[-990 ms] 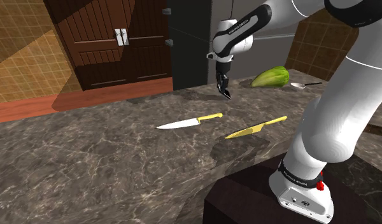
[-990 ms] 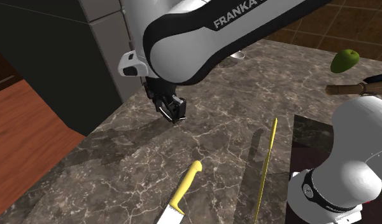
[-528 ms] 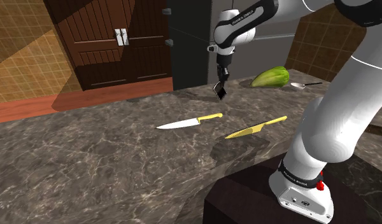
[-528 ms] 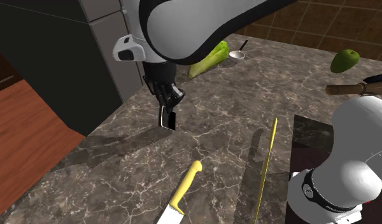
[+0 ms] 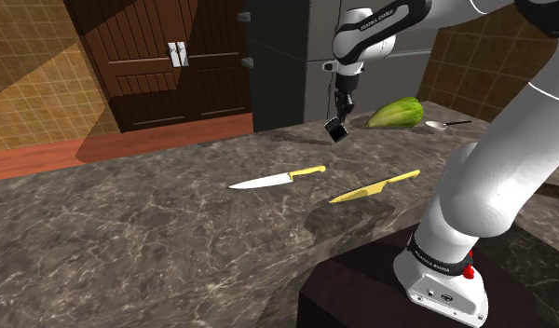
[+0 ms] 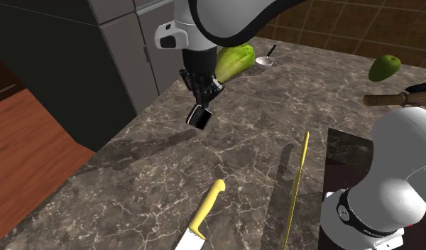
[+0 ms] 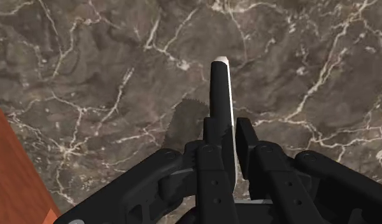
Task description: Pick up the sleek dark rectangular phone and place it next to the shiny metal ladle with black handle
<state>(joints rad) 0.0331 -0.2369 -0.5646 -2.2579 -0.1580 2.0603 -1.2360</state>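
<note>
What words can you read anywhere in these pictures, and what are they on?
White writing on the arm near its wrist: too small to read.
White writing on the black band at its foot: too small to read.
The phone: no writing shows on it.
No other text is visible.

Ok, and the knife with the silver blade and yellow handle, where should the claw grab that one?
Probably the yellow handle of the knife, coming straight down. It lies flat on the counter, so the handle's two sides are free to pinch; the blade is thin. The claw holds the phone now.
</note>
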